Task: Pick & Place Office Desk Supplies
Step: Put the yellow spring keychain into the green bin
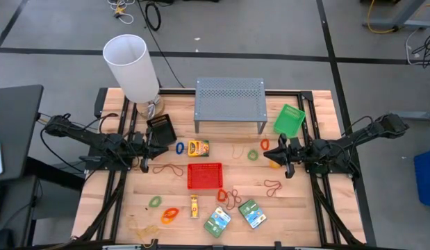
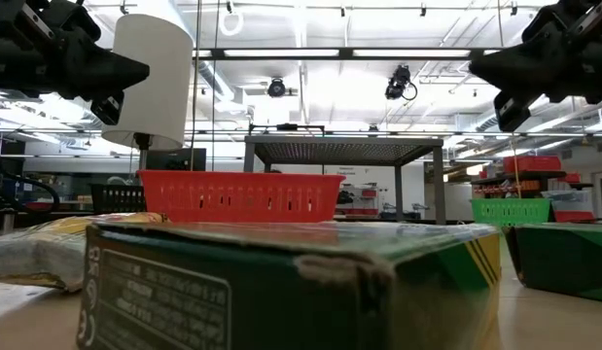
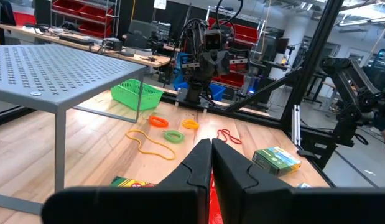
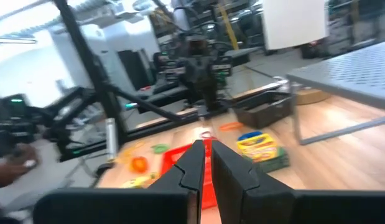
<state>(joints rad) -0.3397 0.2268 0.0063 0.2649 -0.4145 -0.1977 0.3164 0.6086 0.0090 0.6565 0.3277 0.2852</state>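
a: why are both arms just hanging above the counter (image 1: 319, 208)?
b: looks like a waiting pose to me — the left gripper (image 1: 164, 148) sits by the black box (image 1: 161, 128), the right gripper (image 1: 272, 153) near the green mesh tray (image 1: 289, 119), each with fingers pressed narrow and holding nothing.
a: and the supplies?
b: loose on the counter — crayon box (image 1: 198, 147) behind the red mesh tray (image 1: 204, 175), rubber bands scattered, green-blue packets (image 1: 234, 216) at the front edge.
a: anything in the trays?
b: both trays look empty; the black box i can't see into.
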